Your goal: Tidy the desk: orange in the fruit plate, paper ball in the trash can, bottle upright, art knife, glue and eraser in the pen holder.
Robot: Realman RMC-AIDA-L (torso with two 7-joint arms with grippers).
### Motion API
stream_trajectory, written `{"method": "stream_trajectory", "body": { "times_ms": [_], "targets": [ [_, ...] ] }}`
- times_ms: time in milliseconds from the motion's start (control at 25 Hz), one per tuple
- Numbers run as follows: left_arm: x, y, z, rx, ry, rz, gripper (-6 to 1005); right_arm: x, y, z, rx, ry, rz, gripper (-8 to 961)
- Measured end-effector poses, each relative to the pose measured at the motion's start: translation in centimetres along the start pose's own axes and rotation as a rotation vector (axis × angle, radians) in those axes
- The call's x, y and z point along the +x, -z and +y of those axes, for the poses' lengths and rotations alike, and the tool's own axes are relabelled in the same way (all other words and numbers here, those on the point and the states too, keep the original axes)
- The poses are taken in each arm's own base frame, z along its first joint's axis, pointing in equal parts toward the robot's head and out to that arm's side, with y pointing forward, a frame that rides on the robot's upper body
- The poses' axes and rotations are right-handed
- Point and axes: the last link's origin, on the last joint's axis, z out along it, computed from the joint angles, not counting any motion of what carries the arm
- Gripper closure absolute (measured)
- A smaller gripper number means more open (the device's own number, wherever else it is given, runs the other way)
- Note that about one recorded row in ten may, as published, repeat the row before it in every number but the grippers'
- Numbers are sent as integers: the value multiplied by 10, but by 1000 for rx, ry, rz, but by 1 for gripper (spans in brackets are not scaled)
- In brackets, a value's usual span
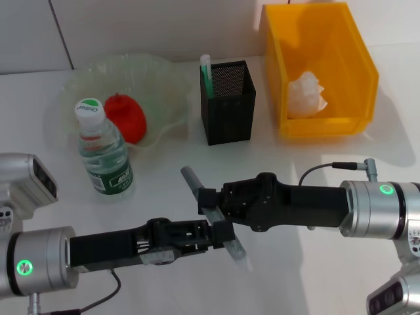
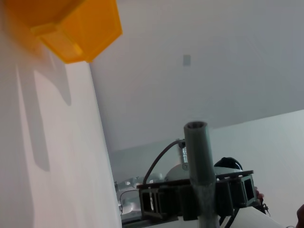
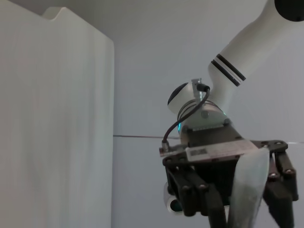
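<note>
The grey art knife [image 1: 213, 216] hangs slanted above the table's near middle, held between both grippers. My right gripper [image 1: 210, 199] is shut on its upper half; my left gripper [image 1: 222, 236] is shut on its lower half. The left wrist view shows the knife's grey shaft [image 2: 198, 166] standing out of the right gripper [image 2: 204, 199]. The orange [image 1: 125, 117] lies in the fruit plate [image 1: 164, 72]. The bottle [image 1: 103, 149] stands upright in front of the plate. The paper ball [image 1: 307, 95] sits in the trash can [image 1: 354, 72]. The pen holder [image 1: 228, 105] holds a green-and-white stick [image 1: 205, 69]. The eraser is out of view.
Plate, pen holder and trash can line the back of the white table. The bottle stands at the left, close to my left arm. The trash can's corner [image 2: 71, 28] shows in the left wrist view.
</note>
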Motion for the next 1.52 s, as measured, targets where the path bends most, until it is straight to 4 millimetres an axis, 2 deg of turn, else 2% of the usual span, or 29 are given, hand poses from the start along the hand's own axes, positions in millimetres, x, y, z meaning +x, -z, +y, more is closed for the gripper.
{"method": "stream_trajectory", "body": {
  "times_ms": [120, 280, 440, 600, 640, 680, 800, 920, 960, 1000, 1120, 1200, 1280, 1360, 1440, 1480, 1520],
  "targets": [
    [-1, 0, 0, -1, 4, -2, 783, 1, 1, 0, 5, 3, 11, 812],
    [-3, 2, -2, 4, 12, 9, 609, 9, 2, -6, 55, -24, 83, 813],
    [-11, 7, -5, 6, -27, 14, 559, 20, 3, -10, 96, -99, 162, 813],
    [-18, 18, 1, -27, -234, 29, 545, 34, 6, -18, 185, -263, 248, 813],
    [-18, 18, 1, -27, -234, 29, 545, 37, 5, -20, 214, -314, 266, 813],
    [-20, 30, 3, -12, -348, 65, 545, 41, 5, -21, 245, -369, 286, 813],
    [-20, 56, 3, 57, -492, 155, 544, 52, 0, -26, 340, -547, 331, 813],
    [-24, 98, 2, 169, -655, 309, 543, 63, -6, -30, 431, -729, 359, 813],
    [-24, 98, 2, 169, -655, 309, 543, 66, -8, -30, 459, -786, 367, 813],
    [-29, 124, 2, 254, -754, 415, 542, 67, -10, -30, 473, -820, 374, 813],
    [-43, 153, 0, 380, -873, 572, 542, 74, -18, -28, 517, -923, 406, 813],
    [-48, 160, -1, 423, -912, 616, 541, 81, -21, -27, 543, -1001, 432, 813],
    [-70, 189, -5, 600, -1005, 822, 540, 88, -23, -25, 555, -1072, 460, 813],
    [-85, 202, -10, 699, -1029, 962, 540, 94, -25, -22, 554, -1134, 486, 813],
    [-85, 202, -10, 699, -1029, 962, 539, 99, -27, -18, 543, -1183, 514, 813],
    [-111, 212, -17, 915, -1103, 1137, 539, 103, -28, -15, 532, -1220, 540, 813],
    [-123, 210, -21, 1039, -1141, 1193, 539, 103, -28, -15, 532, -1220, 540, 813]
  ]
}}
